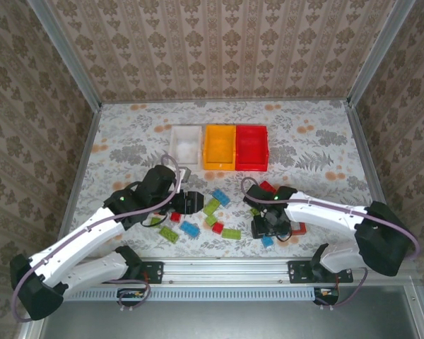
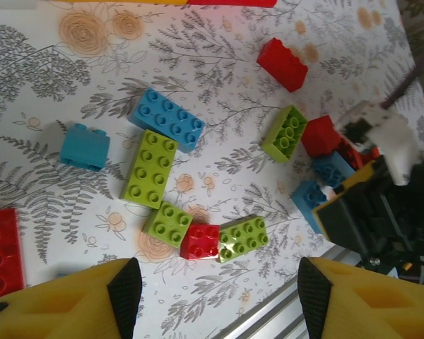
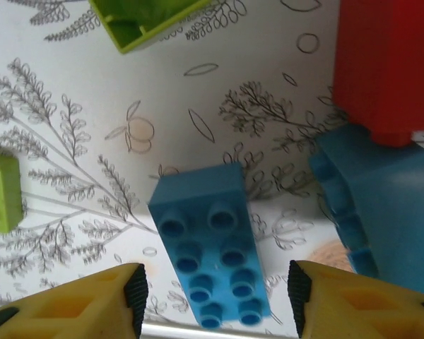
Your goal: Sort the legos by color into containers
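Picking step: my right fingers (image 1: 266,227) hung part open, empty, astride a blue lego (image 3: 210,244); my left fingers (image 1: 192,201) gaped empty. Next I needed to lower and close.

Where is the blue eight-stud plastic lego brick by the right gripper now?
The blue eight-stud brick lies studs-up on the table between the right gripper's spread fingers in the right wrist view, with another blue brick and a red brick beside it.

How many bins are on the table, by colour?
White bin: 1
Orange bin: 1
Red bin: 1
Total: 3
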Controlling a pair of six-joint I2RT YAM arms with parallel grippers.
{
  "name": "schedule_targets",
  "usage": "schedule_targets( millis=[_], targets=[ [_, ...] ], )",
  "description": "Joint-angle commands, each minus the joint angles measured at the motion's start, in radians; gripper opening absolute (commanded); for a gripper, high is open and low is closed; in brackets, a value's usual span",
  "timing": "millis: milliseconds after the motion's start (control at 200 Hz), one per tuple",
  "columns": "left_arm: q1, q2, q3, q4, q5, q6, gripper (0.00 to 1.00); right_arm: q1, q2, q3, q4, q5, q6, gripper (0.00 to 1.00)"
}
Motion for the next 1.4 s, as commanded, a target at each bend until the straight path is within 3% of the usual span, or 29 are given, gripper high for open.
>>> schedule_targets(
  millis=[0, 155, 415, 585, 745, 935, 1110, 1310, 1395],
  targets=[
    [-0.009, -0.026, -0.022, 0.035, 0.052, 0.017, 0.64, 0.004, 0.045, -0.019, 0.051, -0.018, 0.017, 0.57],
    [-0.013, -0.030, -0.024, 0.036, 0.058, 0.012, 0.64, 0.004, 0.095, -0.026, 0.079, -0.027, 0.018, 0.52],
    [-0.015, -0.035, -0.005, 0.037, 0.030, 0.006, 0.64, -0.006, 0.054, 0.094, 0.002, 0.059, -0.030, 0.26],
    [-0.014, -0.006, 0.072, 0.051, -0.049, 0.012, 0.64, -0.180, 0.069, 0.303, -0.009, 0.068, -0.106, 0.25],
    [-0.012, 0.097, 0.182, 0.084, -0.095, 0.048, 0.65, -0.334, 0.244, 0.514, 0.073, 0.038, -0.178, 0.24],
    [-0.009, 0.235, 0.292, 0.107, -0.115, 0.091, 0.65, -0.426, 0.494, 0.750, 0.107, 0.020, -0.198, 0.24],
    [-0.011, 0.317, 0.344, 0.069, -0.116, 0.106, 0.65, -0.451, 0.667, 0.934, 0.069, 0.022, -0.220, 0.26],
    [-0.011, 0.348, 0.332, 0.062, -0.103, 0.105, 0.65, -0.452, 0.725, 1.007, 0.027, 0.035, -0.227, 0.49],
    [-0.009, 0.363, 0.332, 0.058, -0.096, 0.106, 0.65, -0.452, 0.700, 1.005, 0.019, 0.043, -0.230, 0.54]
  ],
)
